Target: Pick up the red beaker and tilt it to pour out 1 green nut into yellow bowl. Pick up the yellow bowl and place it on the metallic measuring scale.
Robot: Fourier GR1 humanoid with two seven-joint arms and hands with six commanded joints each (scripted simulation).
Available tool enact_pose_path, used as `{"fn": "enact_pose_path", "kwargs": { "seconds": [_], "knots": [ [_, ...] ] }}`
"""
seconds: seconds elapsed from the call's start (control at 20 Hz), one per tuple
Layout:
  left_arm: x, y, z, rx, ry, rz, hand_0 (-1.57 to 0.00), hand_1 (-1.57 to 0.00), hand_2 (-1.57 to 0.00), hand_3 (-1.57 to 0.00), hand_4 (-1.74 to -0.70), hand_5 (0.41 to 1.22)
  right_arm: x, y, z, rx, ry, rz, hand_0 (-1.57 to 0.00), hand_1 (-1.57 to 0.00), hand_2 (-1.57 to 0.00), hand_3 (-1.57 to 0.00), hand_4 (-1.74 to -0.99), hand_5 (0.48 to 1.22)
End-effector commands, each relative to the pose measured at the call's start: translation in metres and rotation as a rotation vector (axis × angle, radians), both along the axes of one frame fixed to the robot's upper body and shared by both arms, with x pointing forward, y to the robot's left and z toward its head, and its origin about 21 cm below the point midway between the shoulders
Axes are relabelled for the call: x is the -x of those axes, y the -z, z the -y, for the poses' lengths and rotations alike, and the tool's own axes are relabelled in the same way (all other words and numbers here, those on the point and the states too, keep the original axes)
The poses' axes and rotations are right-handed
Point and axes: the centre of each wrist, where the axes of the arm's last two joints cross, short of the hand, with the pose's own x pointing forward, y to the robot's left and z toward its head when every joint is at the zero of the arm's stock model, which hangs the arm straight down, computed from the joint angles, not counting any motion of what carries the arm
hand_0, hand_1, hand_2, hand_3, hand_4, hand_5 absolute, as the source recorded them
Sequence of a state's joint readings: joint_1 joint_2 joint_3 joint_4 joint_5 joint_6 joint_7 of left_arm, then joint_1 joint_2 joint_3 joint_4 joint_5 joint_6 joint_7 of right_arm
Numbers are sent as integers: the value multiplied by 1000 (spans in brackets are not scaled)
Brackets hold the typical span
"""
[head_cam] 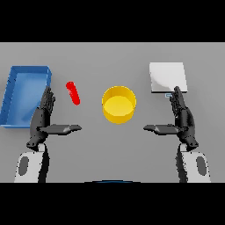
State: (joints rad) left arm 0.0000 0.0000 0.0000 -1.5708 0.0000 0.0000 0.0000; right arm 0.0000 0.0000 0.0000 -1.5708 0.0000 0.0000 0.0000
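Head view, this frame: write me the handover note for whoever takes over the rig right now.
Left robot hand: open, empty, over the table beside the blue tray.
Right robot hand: open, empty, just in front of the metallic measuring scale.
Red beaker: on the table, upright, between tray and bowl, untouched.
Yellow bowl: mid-table, upright; no nut visible inside.
Done: nothing yet.
Left: grasp the beaker, tip one green nut into the bowl, then move the bowl onto the scale at the far right.
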Motion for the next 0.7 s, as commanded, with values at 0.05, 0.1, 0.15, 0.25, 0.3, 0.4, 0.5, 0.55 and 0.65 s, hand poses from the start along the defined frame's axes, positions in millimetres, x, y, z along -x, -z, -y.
{"fn": "enact_pose_path", "kwargs": {
  "seconds": [0.05, 0.1, 0.15, 0.25, 0.3, 0.4, 0.5, 0.55, 0.65],
  "knots": [
    [0, 0, 0, 0, -1, 0, 1, 1, 1, 1, -1204, 652, 0, 0, -2, -1, 0, 0, 1, 1, 1, 1, -1245, 681],
    [0, 0, 0, 0, 0, 0, 1, 1, 1, 1, -1204, 652, 0, 0, -3, -1, -1, 0, 1, 1, 1, 1, -1245, 681],
    [0, 0, 0, 0, 0, 0, 1, 1, 1, 1, -1204, 652, -1, 0, -4, -1, -2, 0, 1, 1, 1, 1, -1245, 681],
    [0, 1, 0, -1, 0, -8, 1, 1, 1, 1, -1204, 652, -1, 0, -5, 0, 0, -1, 1, 1, 1, 1, -1245, 681],
    [6, -5, 1, -75, 29, 15, 1, 1, 1, 1, -1204, 652, 7, -2, -2, 141, -15, 74, 1, 1, 1, 1, -1245, 681],
    [14, -16, 2, -143, 59, 38, 1, 1, 1, 1, -1212, 650, 22, -7, -6, 270, -42, 142, 1, 1, 1, 1, -1239, 679],
    [22, -16, 4, -170, 72, 11, 1, 1, 1, 1, -1223, 658, 23, -10, -11, 321, -45, 140, 1, 1, 1, 1, -1235, 678],
    [23, -18, 5, -178, 76, 5, 1, 1, 1, 1, -1224, 660, 24, -10, -13, 325, -55, 138, 1, 1, 1, 1, -1235, 678],
    [22, -17, 7, -186, 91, 4, 1, 1, 1, 1, -1230, 662, 29, -12, -11, 314, -65, 154, 1, 1, 1, 1, -1245, 681]
  ]
}}
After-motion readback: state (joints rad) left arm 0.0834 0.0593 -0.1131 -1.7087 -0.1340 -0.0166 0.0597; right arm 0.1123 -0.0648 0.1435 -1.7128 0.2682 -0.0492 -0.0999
